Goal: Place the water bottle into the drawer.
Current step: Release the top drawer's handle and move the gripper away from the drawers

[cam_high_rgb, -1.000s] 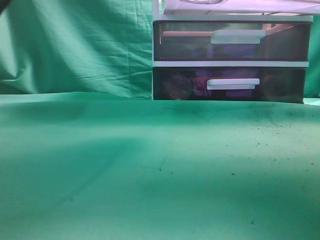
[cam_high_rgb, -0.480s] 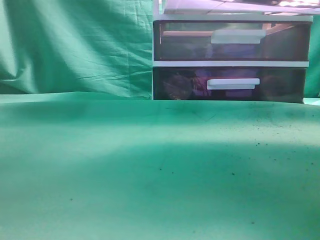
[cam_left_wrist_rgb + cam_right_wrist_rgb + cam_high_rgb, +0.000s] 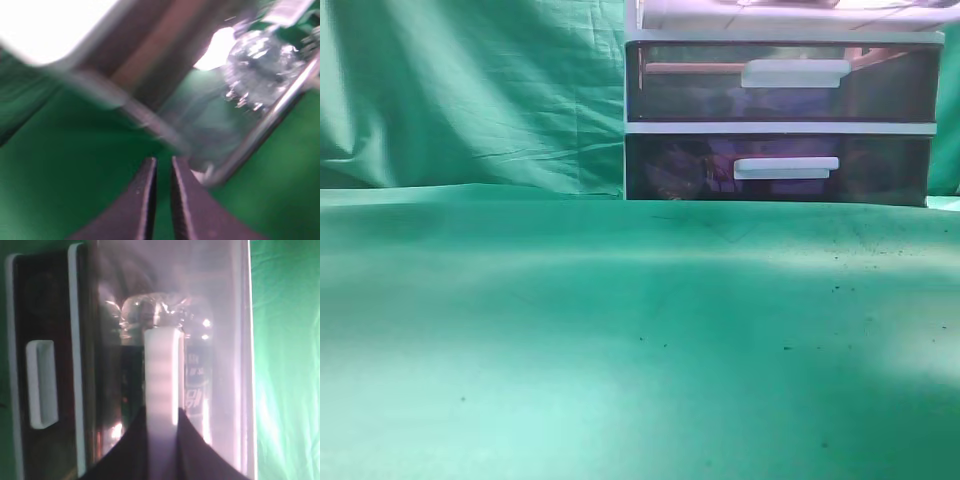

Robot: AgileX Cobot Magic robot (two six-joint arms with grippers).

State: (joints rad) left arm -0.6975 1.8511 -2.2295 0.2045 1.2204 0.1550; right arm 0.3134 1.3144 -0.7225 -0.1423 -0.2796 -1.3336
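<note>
The clear water bottle (image 3: 255, 65) lies inside the top drawer (image 3: 770, 12) of the cabinet; the left wrist view shows it past the drawer's rim (image 3: 280, 107). In the right wrist view the bottle (image 3: 197, 385) shows through the drawer's translucent front. My right gripper (image 3: 161, 415) is shut on that drawer's white handle (image 3: 161, 365). My left gripper (image 3: 162, 162) is slightly open and empty, hovering beside the drawer over the green cloth. Neither gripper shows in the exterior view.
The cabinet stands at the back right on the green cloth (image 3: 620, 340). Two lower dark drawers with white handles (image 3: 795, 72) (image 3: 786, 168) are closed. One closed drawer's handle (image 3: 41, 382) lies left of my right gripper. A green backdrop hangs behind.
The top drawer's edge at the upper rim of the exterior view has shifted slightly. Shadows on the cloth have moved. The two lower drawers have not moved.
</note>
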